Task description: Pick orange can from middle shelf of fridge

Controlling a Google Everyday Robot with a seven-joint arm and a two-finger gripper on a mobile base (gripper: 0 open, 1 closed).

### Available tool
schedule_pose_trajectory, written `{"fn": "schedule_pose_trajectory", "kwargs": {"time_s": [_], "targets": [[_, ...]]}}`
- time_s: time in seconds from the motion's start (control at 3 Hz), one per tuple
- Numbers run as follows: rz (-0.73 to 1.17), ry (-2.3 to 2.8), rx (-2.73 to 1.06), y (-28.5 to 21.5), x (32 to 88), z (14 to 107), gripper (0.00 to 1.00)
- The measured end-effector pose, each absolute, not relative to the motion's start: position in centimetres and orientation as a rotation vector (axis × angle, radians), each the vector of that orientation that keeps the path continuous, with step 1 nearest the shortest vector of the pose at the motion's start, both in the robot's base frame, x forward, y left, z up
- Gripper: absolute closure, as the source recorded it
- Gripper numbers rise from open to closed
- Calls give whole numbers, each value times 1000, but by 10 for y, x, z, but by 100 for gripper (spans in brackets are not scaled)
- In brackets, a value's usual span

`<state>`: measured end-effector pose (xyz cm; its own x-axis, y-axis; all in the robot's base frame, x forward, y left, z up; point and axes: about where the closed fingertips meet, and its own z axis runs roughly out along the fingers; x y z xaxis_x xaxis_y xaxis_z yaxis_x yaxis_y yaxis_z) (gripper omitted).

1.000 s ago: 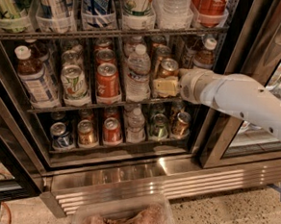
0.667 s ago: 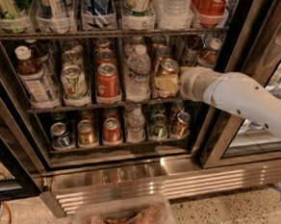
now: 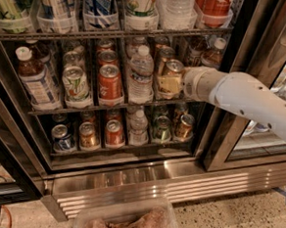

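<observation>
— What's the setting?

— A speckled terrazzo floor [image 3: 233,220] runs along the bottom of the frame. The fridge [image 3: 223,136] fills nearly everything above it: dark frame, wire racks and a ribbed stainless base [image 3: 177,179]. At the right edge a second glass door [image 3: 279,66] stands beside it.

— And the robot?

— One white arm [image 3: 252,99] reaches in from the right, level with the middle shelf [image 3: 87,108]. At bottom centre a clear plastic tub [image 3: 126,210] sits on the floor in front of the base, with something pinkish-brown inside.

— How many racks?

— Three show. The top one holds tall cans and bottles, cut off by the upper edge. The middle shelf's front row, left to right, has one tea bottle [image 3: 35,76], one white-and-green can [image 3: 76,84], one red-orange can [image 3: 110,82], one water bottle [image 3: 142,74] and then the orange can [image 3: 174,67]. More cans queue behind them, and a white-capped bottle [image 3: 213,52] stands at the far right. The lowest rack [image 3: 125,150] shows five cans [image 3: 114,133] and one small water bottle [image 3: 138,128] in front.

— Where exactly is the orange can?

— Just right of centre, on the middle shelf beside the water bottle, with its silver lid showing.

— The gripper?

— The gripper [image 3: 168,83] is right at that can, its pale end covering the can's lower body. Whether it's clamped or slack, I cannot tell.
</observation>
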<state>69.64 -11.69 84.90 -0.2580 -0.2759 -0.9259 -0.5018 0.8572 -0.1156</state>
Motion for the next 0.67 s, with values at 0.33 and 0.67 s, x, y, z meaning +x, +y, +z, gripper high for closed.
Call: {"fn": "schedule_pose_trajectory", "kwargs": {"time_s": [0.33, 0.67], "targets": [[239, 1853, -582, -117, 697, 851, 53], [239, 1853, -582, -117, 697, 851, 76]]}}
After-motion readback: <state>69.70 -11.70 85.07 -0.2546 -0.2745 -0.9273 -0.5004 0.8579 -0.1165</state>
